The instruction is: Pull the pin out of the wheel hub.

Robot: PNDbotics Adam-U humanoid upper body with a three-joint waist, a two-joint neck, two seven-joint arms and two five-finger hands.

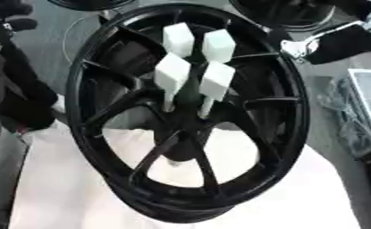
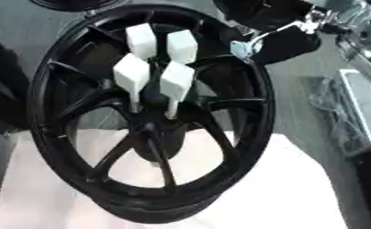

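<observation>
Wheel point(image 1: 187, 112) sits on a white cloth point(image 1: 313, 188) on the counter, a black spoked rim, hub point(image 1: 184, 129) facing up toward the camera. Four white pins point(image 1: 194, 62) stand in the hub, square block heads on thin stems, packed tight: two at the back, two in front. All four are in place, none pulled.

Right robot hand point(image 2: 278, 42) is at the upper right, just outside the rim and above it, not touching any pin. Can't tell whether its fingers are apart or curled; it's mostly a dark mass with some silver hardware. Left robot hand: a dark shape at the left edge might be the arm, but I can't make out a hand.

Risks, as I judge them:
- Heads nearly touch, so fingers going for one likely bump or grab a neighbour.
- Reach comes over the rim; the forearm could clip it and shift the wheel on the cloth.
- An off-axis pull could jam the stem or drag the wheel along, since nothing braces it.
</observation>
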